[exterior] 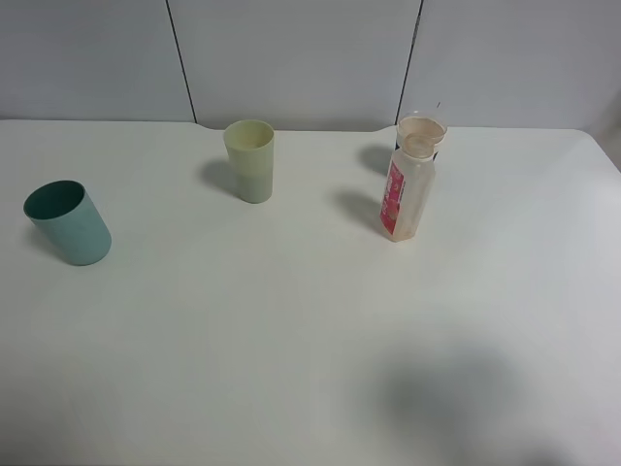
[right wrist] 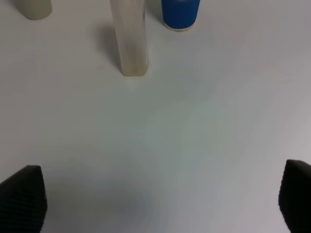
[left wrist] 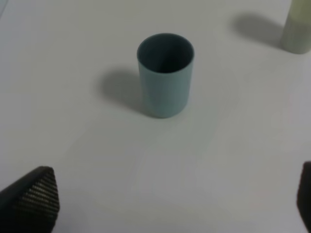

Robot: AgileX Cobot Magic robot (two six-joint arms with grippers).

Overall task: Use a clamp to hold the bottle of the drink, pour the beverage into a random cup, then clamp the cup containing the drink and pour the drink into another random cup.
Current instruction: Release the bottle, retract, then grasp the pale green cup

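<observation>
The bottle (exterior: pixel 411 186) stands upright at about two o'clock from the table's (exterior: pixel 291 340) middle. That puts it near twelve o'clock from the right gripper (right wrist: pixel 159 199), the nearer one, whose jaws gape wide and hold nothing. I judge the reach runs straight ahead.

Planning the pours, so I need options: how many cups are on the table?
3. A teal cup at the left, a yellow-green cup at back centre, and a blue cup behind the bottle, mostly hidden by it in the high view.
</observation>
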